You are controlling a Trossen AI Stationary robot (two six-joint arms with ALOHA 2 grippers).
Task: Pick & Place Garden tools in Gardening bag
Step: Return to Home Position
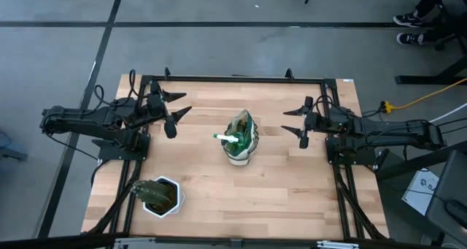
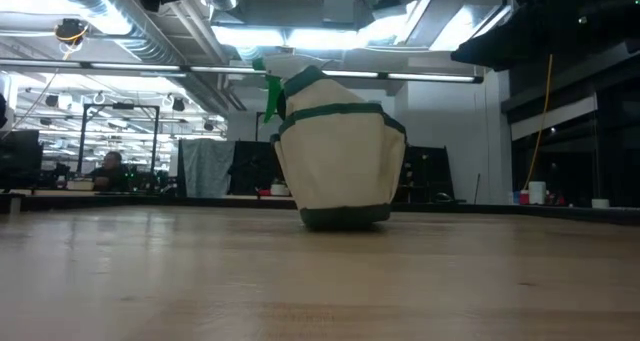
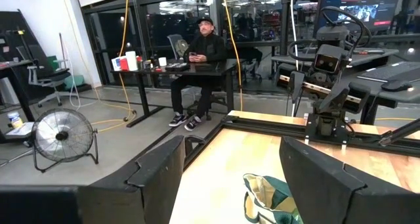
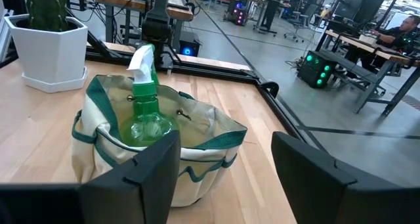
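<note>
Pale wooden boards make up the worktop (image 1: 292, 198), which sits in an open workshop; beyond its far edge a person (image 3: 202, 69) sits at a desk.

The gardening bag (image 1: 241, 138) stands about mid-worktop, upright on its base. The green spray bottle (image 1: 232, 139) is standing inside it, and its white nozzle pokes above the rim and points toward the left side. From table height the bottle's green trigger (image 2: 271, 93) shows over the bag's top edge. Whatever else is in the bag is hidden.

The left tool (image 1: 182, 104) hangs over the far-left part of the worktop, released and holding nothing, with its fingers spread and aimed at the centre. The right tool (image 1: 287, 120) mirrors it on the right, also released and empty. Its own camera looks straight past the parted fingers at the bag and bottle.

The bag lies between the two tools, apart from both and a little nearer to the right one. Neither tool touches fabric, handles or nozzle. The bottle's long axis runs roughly vertical, so nothing sticks out sideways into either arm's path. I judge that each arm can draw back to its own side without disturbing the bag.

A white pot (image 1: 162, 197) with a green plant stands at the near-left corner, well apart from both tools.
</note>
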